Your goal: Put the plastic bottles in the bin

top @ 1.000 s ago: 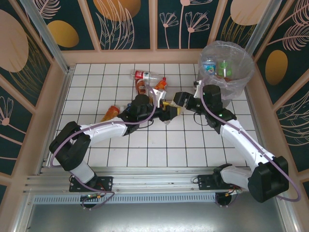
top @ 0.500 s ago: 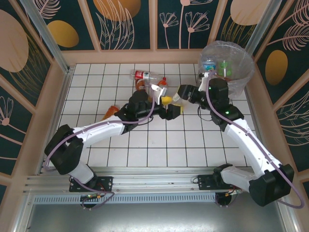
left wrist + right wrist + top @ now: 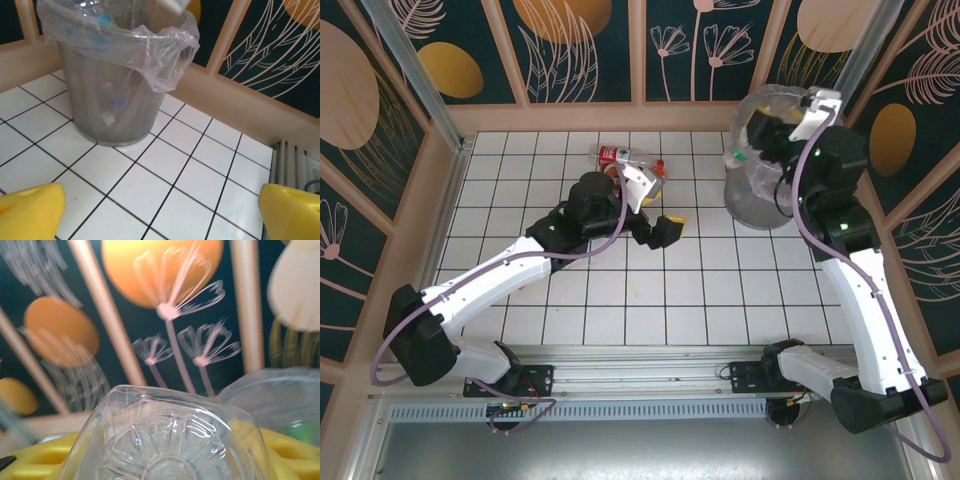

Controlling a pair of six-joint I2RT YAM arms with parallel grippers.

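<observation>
My right gripper (image 3: 757,132) is raised over the left rim of the bin (image 3: 750,200). It is shut on a clear plastic bottle (image 3: 165,440), whose ribbed base faces the right wrist camera between the yellow fingers (image 3: 35,460). My left gripper (image 3: 665,228) stands open over the tiles at mid table, with nothing between its yellow fingertips (image 3: 30,210). It faces the grey bin (image 3: 115,90), which has a clear bag over its rim and a blue-capped bottle (image 3: 100,17) inside. A red-labelled bottle (image 3: 617,154) and an orange one (image 3: 656,172) lie on the tiles behind the left wrist.
A low wooden wall (image 3: 590,117) runs round the white tiled floor (image 3: 720,290). The bin stands in the far right corner against it. The bag's loose fold (image 3: 170,55) hangs down the side of the bin.
The two grippers met at mid table. The left one opened and drew back to the left. The right one rose with the bottle to the bin's rim.
</observation>
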